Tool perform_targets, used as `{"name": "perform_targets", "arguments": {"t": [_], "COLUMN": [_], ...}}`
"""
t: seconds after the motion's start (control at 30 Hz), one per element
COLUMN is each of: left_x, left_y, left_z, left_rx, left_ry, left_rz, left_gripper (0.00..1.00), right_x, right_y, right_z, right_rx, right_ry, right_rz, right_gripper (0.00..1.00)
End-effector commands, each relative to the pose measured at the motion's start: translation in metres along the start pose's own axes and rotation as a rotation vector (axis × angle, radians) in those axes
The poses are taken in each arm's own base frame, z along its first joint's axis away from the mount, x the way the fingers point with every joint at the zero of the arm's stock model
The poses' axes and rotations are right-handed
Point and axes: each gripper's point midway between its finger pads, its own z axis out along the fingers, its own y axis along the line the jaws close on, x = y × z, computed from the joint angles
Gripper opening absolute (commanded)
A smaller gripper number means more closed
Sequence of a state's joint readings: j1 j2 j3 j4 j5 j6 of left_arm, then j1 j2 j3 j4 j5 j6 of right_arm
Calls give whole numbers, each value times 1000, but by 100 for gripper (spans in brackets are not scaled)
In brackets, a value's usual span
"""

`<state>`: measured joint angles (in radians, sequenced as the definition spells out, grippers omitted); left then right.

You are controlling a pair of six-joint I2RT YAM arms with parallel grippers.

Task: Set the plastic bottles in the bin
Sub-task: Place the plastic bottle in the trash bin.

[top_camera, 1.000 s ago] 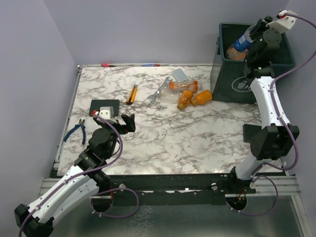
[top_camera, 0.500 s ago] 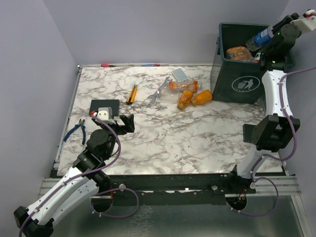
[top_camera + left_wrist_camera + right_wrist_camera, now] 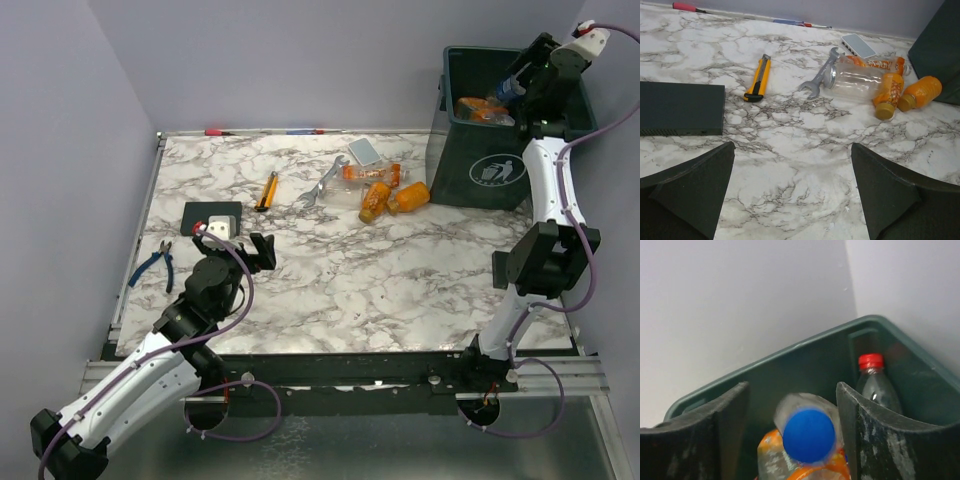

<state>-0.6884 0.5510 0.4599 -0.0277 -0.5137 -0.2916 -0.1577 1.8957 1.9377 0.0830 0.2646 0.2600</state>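
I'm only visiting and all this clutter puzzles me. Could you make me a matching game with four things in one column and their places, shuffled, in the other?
Things
1. blue-capped bottle
2. red-capped bottle
3. silver wrench
4. blue-handled pliers

Places
A. near the table's left edge
B. inside the bin, against its wall
C. on the table, between the yellow knife and a clear bottle
D. between the right arm's fingers, over the bin

Pairs: 1-D, 2-B, 3-C, 4-A
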Motion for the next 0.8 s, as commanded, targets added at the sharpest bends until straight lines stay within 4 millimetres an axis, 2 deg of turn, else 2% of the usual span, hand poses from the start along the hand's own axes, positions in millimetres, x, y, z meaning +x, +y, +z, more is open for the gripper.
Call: {"name": "perform_targets", "arguments": {"t": [0.0,0.1,0.23,0.37,0.5,0.57,0.63,0.7,0.77], "left_x": [-11,-12,-15,-17,-17,-17,-18,-17,-16], "left_y": [-2,-4,-5,-6,-8,-8,-9,-8,-8], "left_z": [-1,-2,-4,-5,-5,-5,-6,-6,-5], "left_rx": [7,18,27,35,43,46,50,47,42], "left_ry": [-21,-21,-30,-36,-36,-36,-38,-37,-34], "left_rz": [-19,-23,-31,-38,-40,-41,-43,-43,-41], "left_gripper": [99,99,99,99,99,99,99,99,99], "right_x": [4,-18,-66,-116,-146,-154,-151,-140,-126], "right_y": [22,24,38,59,80,83,93,113,142], "right_z": [-16,-22,-35,-60,-88,-103,-120,-141,-172], "right_rx": [-90,-89,-133,-226,-338,-363,-442,-526,-608], "right_ry": [92,56,-33,-113,-150,-153,-118,-43,18], "right_rz": [52,83,146,232,284,318,338,347,323], "right_gripper": [77,82,80,79,78,76,73,71,71]}}
